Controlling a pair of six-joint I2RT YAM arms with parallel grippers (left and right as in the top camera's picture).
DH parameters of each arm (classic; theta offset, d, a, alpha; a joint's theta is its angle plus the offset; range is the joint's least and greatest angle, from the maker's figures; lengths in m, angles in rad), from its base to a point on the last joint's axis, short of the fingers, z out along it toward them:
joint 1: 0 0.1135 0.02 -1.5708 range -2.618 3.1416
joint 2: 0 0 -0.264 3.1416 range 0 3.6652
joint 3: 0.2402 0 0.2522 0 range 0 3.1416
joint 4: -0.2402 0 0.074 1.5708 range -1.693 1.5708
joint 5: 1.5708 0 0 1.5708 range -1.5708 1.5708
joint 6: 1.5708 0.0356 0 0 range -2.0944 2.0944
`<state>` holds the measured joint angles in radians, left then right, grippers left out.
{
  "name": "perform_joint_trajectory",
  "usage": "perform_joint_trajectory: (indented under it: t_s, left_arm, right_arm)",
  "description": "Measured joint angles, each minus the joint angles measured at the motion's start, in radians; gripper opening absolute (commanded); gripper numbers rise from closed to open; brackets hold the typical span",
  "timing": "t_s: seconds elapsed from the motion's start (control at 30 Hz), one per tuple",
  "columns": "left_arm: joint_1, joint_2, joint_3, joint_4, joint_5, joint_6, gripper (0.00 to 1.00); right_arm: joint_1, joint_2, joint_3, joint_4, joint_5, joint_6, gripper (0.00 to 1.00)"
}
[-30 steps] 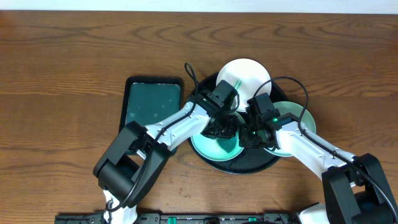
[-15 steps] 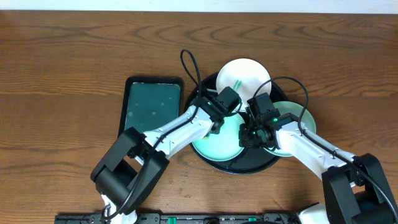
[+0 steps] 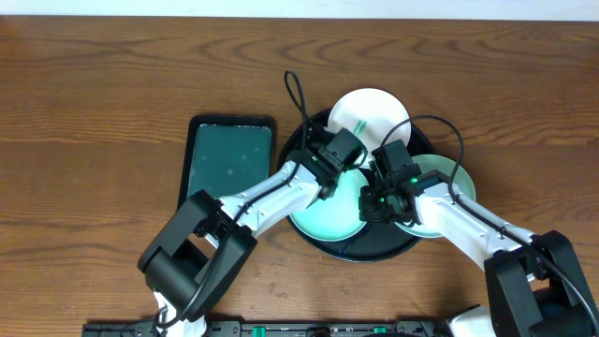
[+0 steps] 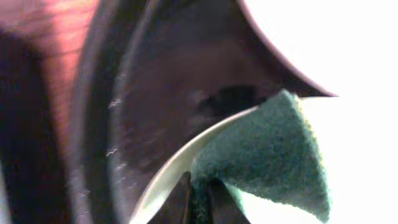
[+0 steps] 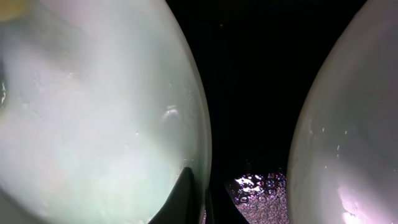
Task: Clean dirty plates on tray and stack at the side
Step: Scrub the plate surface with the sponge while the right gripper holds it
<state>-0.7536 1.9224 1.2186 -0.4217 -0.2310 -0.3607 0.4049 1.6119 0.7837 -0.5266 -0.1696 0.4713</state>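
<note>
The black round tray [image 3: 374,247] holds three pale plates. The near plate [image 3: 323,220] is aqua and wet. My right gripper [image 3: 374,204] is shut on its right rim, seen close in the right wrist view [image 5: 196,199] with that plate [image 5: 93,112] on the left. A second plate [image 3: 447,173] overlaps the tray's right rim and also shows in the right wrist view [image 5: 348,137]. The far plate [image 3: 374,110] has a green smear. My left gripper [image 3: 344,173] is shut on a green sponge [image 4: 267,149] at the near plate's far edge, over its rim [image 4: 168,171].
A dark-green rectangular tray [image 3: 229,159] lies on the wooden table left of the round tray. Both arms reach in over the round tray's middle. Cables loop above the wrists near the far plate.
My left gripper with the sponge has moved from over the near plate's middle toward its far edge, uncovering the plate. The right gripper has stayed put on the rim.
</note>
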Motion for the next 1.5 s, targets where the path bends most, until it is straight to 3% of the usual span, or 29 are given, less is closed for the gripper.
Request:
perform_joint_trajectory:
  t_s: [0.3, 0.5, 0.63, 0.93, 1.13, 1.37, 1.5]
  left_arm:
    - [0.026, 0.007, -0.002, 0.173, 0.409, 0.002, 0.07]
    - [0.024, 0.007, -0.002, 0.187, 0.506, 0.023, 0.08]
    - [0.016, 0.007, -0.002, 0.172, 0.423, 0.037, 0.07]
    - [-0.005, 0.007, 0.003, 0.098, -0.003, 0.08, 0.07]
    - [-0.026, 0.007, 0.003, 0.054, -0.203, 0.124, 0.07]
    - [-0.025, 0.005, 0.006, -0.113, -0.325, 0.094, 0.07]
    - [-0.016, -0.032, 0.006, -0.204, -0.288, 0.036, 0.07]
  right_arm:
    - [0.0, 0.0, 0.0, 0.0, 0.0, 0.0, 0.01]
    - [0.0, 0.0, 0.0, 0.0, 0.0, 0.0, 0.01]
    - [0.0, 0.0, 0.0, 0.0, 0.0, 0.0, 0.01]
    - [0.0, 0.0, 0.0, 0.0, 0.001, 0.0, 0.01]
    - [0.0, 0.0, 0.0, 0.0, 0.001, 0.0, 0.01]
    - [0.0, 0.0, 0.0, 0.0, 0.002, 0.0, 0.01]
    - [0.0, 0.0, 0.001, 0.0, 0.002, 0.0, 0.01]
